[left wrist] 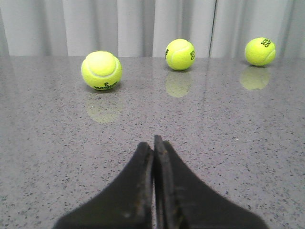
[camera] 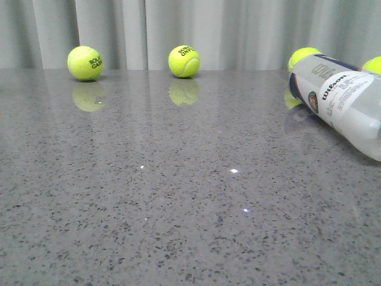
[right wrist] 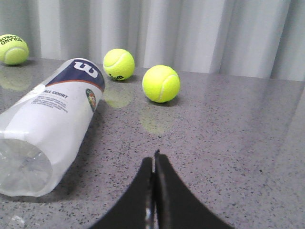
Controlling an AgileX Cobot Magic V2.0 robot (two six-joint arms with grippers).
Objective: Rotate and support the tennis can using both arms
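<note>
At your table's right edge the clear white-and-navy labelled tennis can (camera: 342, 101) lies sideways; both black grippers, left (left wrist: 154, 143) and right (right wrist: 154, 161), are pressed together, with bare grey speckled tabletop (camera: 178, 196) ahead of them.

The table (camera: 178, 196) looks like polished grey speckled stone, glossy enough to mirror the fuzzy, felt-like yellow-green tennis balls (camera: 184, 61) that stand on it. The tennis can (right wrist: 50, 126) lying on the table is clear, smooth plastic with a shiny printed label. The left gripper (left wrist: 154, 145) and right gripper (right wrist: 153, 162) fingers look matt black, and behind the table hangs a pale, matt pleated curtain (camera: 238, 30).
</note>
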